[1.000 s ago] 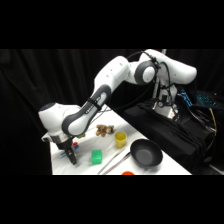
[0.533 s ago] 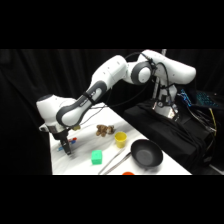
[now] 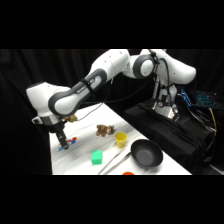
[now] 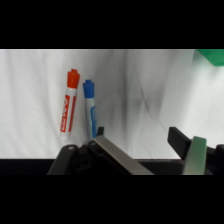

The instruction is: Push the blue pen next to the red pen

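Side view: we see the claw (image 3: 63, 145) low at the white counter's (image 3: 95, 117) left edge. Wrist view: spread fingers; the slim blue plastic pen (image 4: 90, 109) lies just beside the red-orange pen (image 4: 69, 101). We judge it light, stiff, rolling; push mid-barrel.

Two pens side by side at the surface's far-left end.
In the wrist view the red pen (image 4: 69, 107) lies just left of the blue pen (image 4: 90, 108), nearly parallel; the claw (image 4: 145, 142) stands right of them, above the surface (image 4: 150, 90).
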Motion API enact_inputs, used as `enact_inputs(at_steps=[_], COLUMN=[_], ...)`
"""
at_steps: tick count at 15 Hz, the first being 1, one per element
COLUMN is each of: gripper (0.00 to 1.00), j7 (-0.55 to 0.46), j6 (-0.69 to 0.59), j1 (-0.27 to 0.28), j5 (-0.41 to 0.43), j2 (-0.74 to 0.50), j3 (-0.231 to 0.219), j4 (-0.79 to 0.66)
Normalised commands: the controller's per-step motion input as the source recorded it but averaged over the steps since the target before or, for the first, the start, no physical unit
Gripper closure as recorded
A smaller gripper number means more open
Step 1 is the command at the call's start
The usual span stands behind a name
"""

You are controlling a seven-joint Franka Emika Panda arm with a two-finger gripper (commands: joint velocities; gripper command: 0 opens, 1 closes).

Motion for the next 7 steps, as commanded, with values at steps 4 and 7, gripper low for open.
enact_inputs(at_steps=[4, 7], gripper=[0.00, 0.00], j7=[0.18, 0.13], j6=[-0.32, -0.17], j1=[0.115, 0.150], j5=[-0.043, 0.028], j2=[-0.71, -0.67], j3=[-0.071, -0.129], j4=[-0.64, -0.69])
